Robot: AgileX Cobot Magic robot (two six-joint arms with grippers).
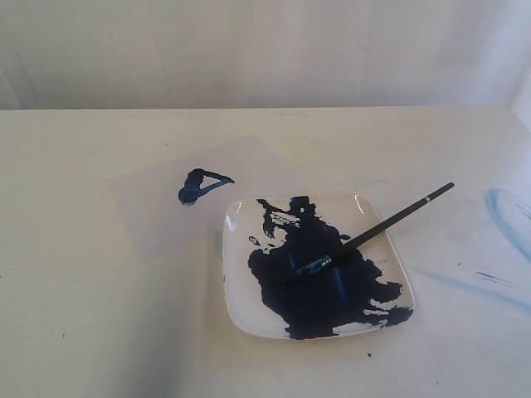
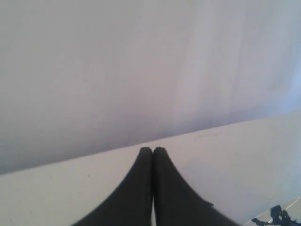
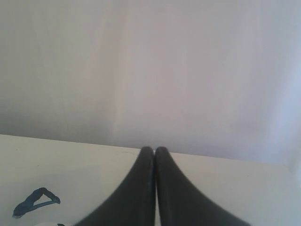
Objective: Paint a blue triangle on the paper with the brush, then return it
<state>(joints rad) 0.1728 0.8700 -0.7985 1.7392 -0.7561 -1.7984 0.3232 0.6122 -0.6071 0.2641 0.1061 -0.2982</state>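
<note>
A small dark blue triangle (image 1: 202, 185) with a blobby corner is painted on the pale paper (image 1: 166, 203), left of the plate. The same blue triangle (image 3: 35, 201) shows low in the right wrist view. The brush (image 1: 390, 224) lies across the white square plate (image 1: 236, 307), bristles in the dark paint, handle end sticking out past the plate's far right rim. Neither arm shows in the exterior view. My left gripper (image 2: 152, 149) is shut with nothing in it. My right gripper (image 3: 154, 149) is shut too, empty, away from the brush.
Dark blue paint (image 1: 319, 278) covers most of the plate. Pale blue smeared streaks (image 1: 506, 220) mark the table at the right. A white backdrop (image 1: 265, 50) stands behind the table's far edge.
</note>
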